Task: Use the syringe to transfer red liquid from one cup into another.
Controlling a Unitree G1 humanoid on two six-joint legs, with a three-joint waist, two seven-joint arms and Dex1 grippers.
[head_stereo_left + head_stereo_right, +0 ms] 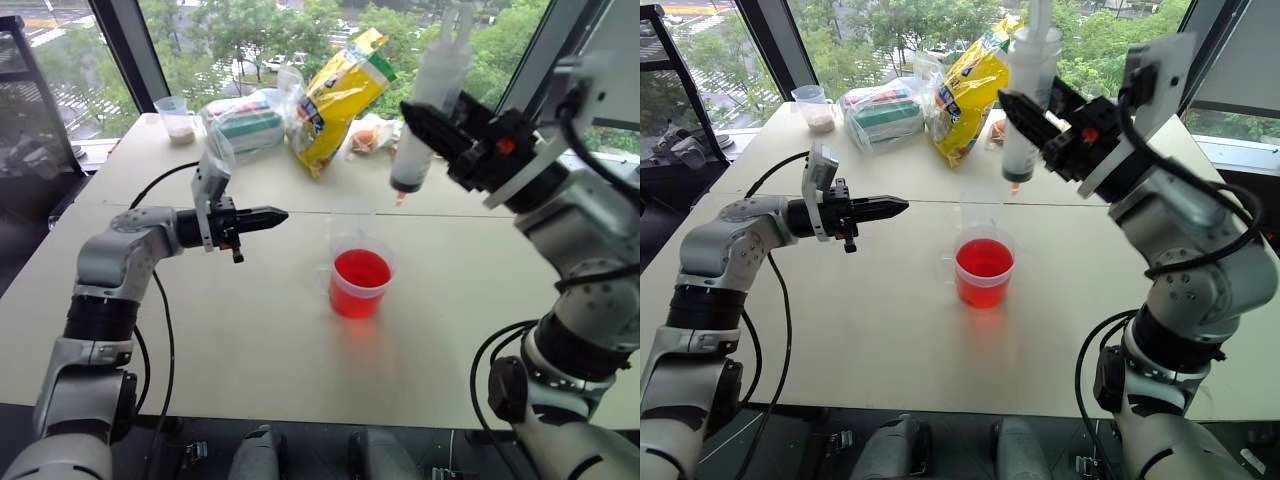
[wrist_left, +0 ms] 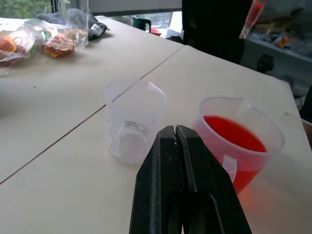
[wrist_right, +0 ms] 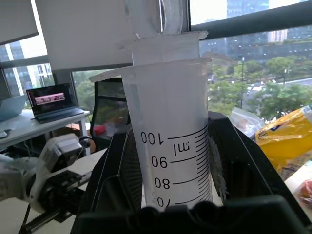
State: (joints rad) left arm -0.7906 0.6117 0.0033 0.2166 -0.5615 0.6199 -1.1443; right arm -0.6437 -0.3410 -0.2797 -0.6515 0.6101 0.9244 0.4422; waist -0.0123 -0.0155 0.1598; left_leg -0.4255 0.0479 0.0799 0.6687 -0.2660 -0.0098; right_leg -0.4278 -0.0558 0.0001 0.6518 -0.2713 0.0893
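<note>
1. Right gripper, upper right of the head view, has its black fingers clamped around the barrel of a large translucent plastic syringe, held roughly upright, tip down.
2. The syringe tip hangs above the table, in line with the cups below; a faint reddish trace at the tip, hard to confirm.
3. Clear flared plastic cup holding bright red liquid stands near frame centre on the beige table.
4. Colourless clear plastic cup stands just beside the red cup, apart from it.
5. Left gripper, left of centre, fingers pressed together on nothing, points level toward the cups.
6. Yellow snack bag and packets lie at the table's far edge.
</note>
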